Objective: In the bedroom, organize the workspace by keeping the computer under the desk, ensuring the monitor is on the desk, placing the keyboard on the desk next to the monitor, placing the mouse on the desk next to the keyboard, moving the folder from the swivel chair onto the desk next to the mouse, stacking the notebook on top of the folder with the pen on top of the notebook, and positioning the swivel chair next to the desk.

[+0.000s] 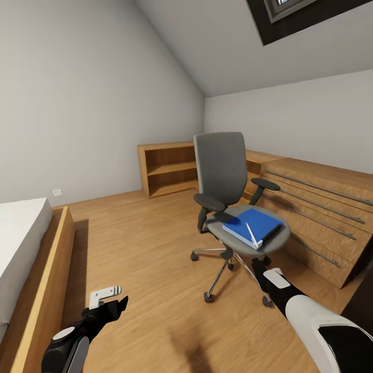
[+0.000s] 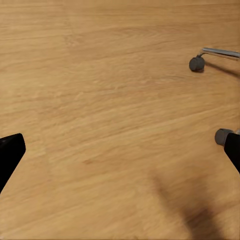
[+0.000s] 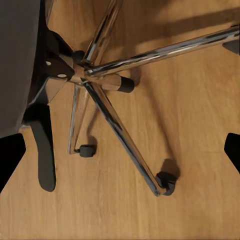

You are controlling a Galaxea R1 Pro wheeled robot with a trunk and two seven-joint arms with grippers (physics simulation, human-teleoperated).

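1. One bright blue flat folder [image 1: 253,226] lies on the grey swivel chair [image 1: 223,176] seat, a white pen [image 1: 252,235] on top.
2. Likely stiff, light and slick; grip an overhanging edge.
3. Left gripper [image 2: 120,150] and right gripper [image 3: 120,150] both spread wide, holding nothing.

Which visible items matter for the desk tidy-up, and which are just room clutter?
Job items:
- swivel chair
- folder, lying on the chair seat
- pen, white, on top of the folder

Just there:
- open shelves
- dresser
- bed
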